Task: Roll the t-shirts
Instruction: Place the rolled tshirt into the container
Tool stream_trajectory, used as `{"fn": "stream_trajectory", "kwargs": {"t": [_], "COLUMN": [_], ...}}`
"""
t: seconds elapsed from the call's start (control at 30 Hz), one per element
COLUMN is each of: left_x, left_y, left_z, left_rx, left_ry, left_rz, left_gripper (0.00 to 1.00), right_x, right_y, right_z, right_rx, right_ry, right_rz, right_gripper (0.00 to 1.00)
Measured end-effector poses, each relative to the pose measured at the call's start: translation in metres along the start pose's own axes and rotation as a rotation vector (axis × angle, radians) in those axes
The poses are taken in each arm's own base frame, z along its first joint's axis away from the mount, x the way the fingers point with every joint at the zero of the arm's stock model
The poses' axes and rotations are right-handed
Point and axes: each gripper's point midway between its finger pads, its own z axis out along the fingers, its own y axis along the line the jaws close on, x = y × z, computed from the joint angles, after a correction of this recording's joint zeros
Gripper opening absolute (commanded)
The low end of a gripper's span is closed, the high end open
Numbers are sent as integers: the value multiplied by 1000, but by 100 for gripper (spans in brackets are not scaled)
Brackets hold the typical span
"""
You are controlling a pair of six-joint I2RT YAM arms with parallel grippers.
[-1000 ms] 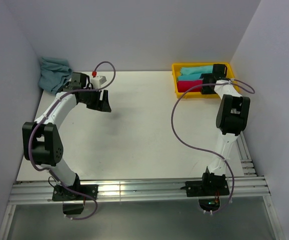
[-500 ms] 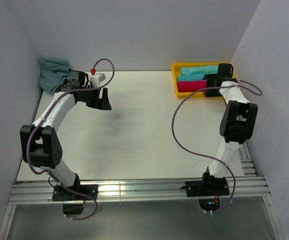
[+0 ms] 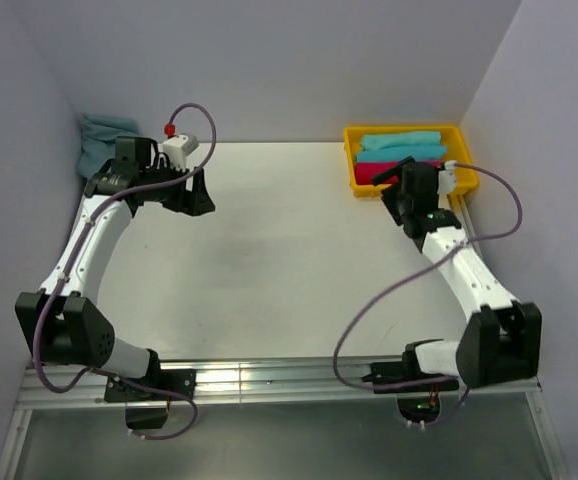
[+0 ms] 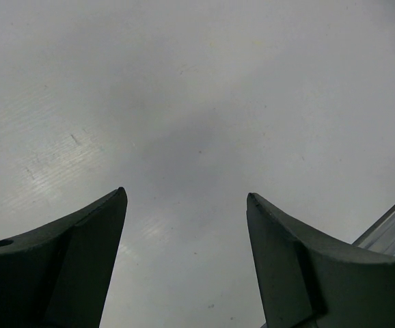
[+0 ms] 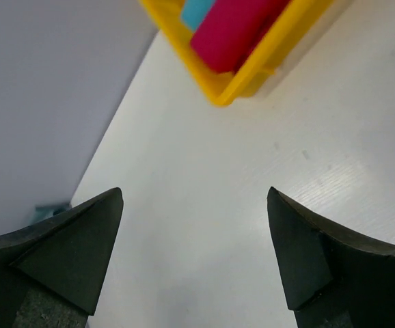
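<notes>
The left gripper (image 4: pixel 186 193) hung over the far left part of the table (image 3: pixel 289 270), its jaws spread wide with only bare tabletop between them. From above, its fingertips were hard to pick out against the black wrist. A crumpled turquoise t-shirt (image 3: pixel 99 135) lay in the far left corner against the wall, its near edge hidden behind the left arm.

The right gripper (image 5: pixel 195 190) sat just in front of the yellow tray (image 3: pixel 353 134) at the far right, jaws also spread and holding nothing. In the tray lay three rolled shirts side by side: two turquoise rolls (image 3: pixel 401 139) toward the back and a red roll (image 3: pixel 373 173) nearest the front. From above, the right wrist covered the red roll's right end and part of the tray's front rim. In the right wrist view the top edge cut the tray off, so only one corner, part of the red roll and a sliver of turquoise showed.
</notes>
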Motion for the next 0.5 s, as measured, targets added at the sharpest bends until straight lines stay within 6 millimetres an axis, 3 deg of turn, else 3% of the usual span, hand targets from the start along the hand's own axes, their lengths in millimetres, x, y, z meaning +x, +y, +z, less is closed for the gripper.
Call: {"fn": "stream_trajectory", "kwargs": {"t": [0.17,0.23,0.33,0.5], "left_x": [-5,-2,5,18], "left_y": [-3,-5,-6,-7], "left_z": [-16,-20,-24,-26], "left_rx": [-15,-22,-27,-32], "left_ry": [-37,-40,-37,-24], "left_rz": [17,18,16,9], "left_gripper": [77,77,77,77], "right_x": [39,52,59,66], "right_y": [46,54,45,14], "right_z": [-73,-103,-129,-138], "right_rx": [-218,-306,-372,-367], "right_ry": [-62,-72,-95,-109], "right_rz": [-213,-261,-287,-324], "right_gripper": [94,94,95,95]}}
